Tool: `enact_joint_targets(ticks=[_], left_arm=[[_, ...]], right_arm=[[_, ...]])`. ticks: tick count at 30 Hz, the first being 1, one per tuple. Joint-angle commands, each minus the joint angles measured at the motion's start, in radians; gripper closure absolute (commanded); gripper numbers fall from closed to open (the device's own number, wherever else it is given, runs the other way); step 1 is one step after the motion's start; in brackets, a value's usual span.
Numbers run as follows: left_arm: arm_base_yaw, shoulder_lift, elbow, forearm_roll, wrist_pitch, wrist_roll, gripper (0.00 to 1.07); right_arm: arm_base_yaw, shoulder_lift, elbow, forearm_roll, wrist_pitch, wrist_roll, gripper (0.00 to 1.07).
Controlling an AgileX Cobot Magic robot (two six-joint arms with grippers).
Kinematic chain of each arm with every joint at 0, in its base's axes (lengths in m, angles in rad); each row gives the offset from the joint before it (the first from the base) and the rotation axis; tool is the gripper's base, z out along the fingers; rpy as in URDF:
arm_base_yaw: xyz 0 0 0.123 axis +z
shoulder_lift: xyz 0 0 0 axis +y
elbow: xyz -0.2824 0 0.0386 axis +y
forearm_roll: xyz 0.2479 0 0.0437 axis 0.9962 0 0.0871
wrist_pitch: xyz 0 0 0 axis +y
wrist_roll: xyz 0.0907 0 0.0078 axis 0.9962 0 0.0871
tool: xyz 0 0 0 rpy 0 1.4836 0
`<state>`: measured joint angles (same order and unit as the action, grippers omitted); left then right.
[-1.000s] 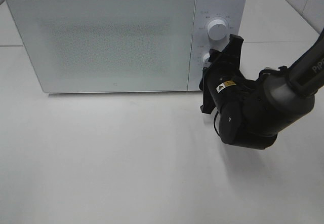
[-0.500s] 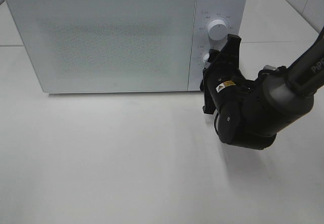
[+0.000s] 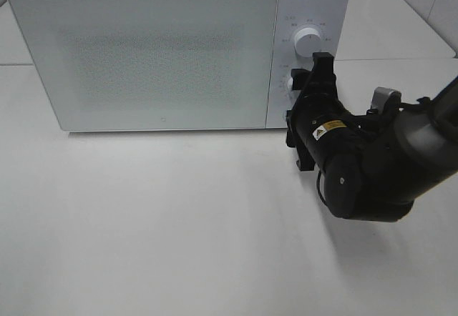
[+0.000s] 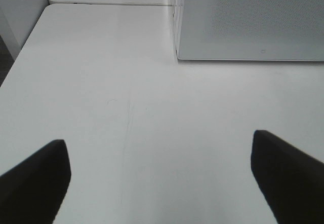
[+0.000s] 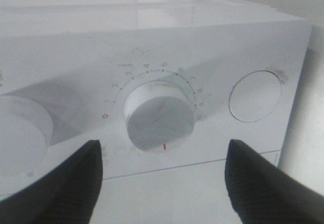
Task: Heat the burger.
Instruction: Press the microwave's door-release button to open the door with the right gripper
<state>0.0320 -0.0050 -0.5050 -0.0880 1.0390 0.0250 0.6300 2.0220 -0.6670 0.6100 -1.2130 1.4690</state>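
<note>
One right arm [image 3: 379, 166] is seen reaching in from the desk's [image 3: 179, 244] right edge, its dark wrist laid low over the white surface and turned toward the control panel of the single microwave [image 3: 157, 51], which is set toward the far edge of the desk. The right gripper [image 5: 162, 143] is held level before the panel, its two fingers [image 5: 71, 183] spread apart with the lower knob [image 5: 159, 120] between them; a gap is seen on each side of the knob, so nothing is gripped. Two knobs are counted on the panel, the upper knob [image 3: 307, 42] left uncovered beyond the gripper, and one round button [image 5: 254, 96] is set beside the lower knob. The left gripper [image 4: 158, 138] is shown only by its own wrist camera: it is held above bare desk near the microwave's front left corner, its two dark fingertips [image 4: 35, 183] set wide with nothing between them. The microwave's door is shut and nothing can be made out through its frosted panel. The burger is shown in none of the views, so its place cannot be told.
</note>
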Motion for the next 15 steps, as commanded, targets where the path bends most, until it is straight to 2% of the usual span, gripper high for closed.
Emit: enact_joint_targets(ticks=[1,5,11,12,13,15], left_arm=[[0.005,-0.025,0.000,-0.008,-0.008,-0.007,0.18],[0.005,-0.025,0.000,-0.008,-0.008,-0.007,0.18],[0.005,-0.025,0.000,-0.008,-0.008,-0.007,0.18],[0.005,-0.025,0.000,-0.008,-0.008,-0.007,0.18],[0.005,-0.025,0.000,-0.008,-0.008,-0.007,0.18],[0.005,-0.025,0.000,-0.008,-0.008,-0.007,0.18]], right_arm=[[0.004,-0.069,0.066,-0.052,-0.003,-0.108,0.40],[0.004,-0.119,0.107,-0.076,0.058,-0.232,0.40],[0.002,-0.253,0.145,-0.137,0.281,-0.481,0.40],[0.002,-0.302,0.145,-0.135,0.378,-0.622,0.40],[0.002,-0.302,0.145,-0.135,0.378,-0.622,0.40],[0.002,-0.357,0.142,-0.120,0.508,-0.833,0.40]])
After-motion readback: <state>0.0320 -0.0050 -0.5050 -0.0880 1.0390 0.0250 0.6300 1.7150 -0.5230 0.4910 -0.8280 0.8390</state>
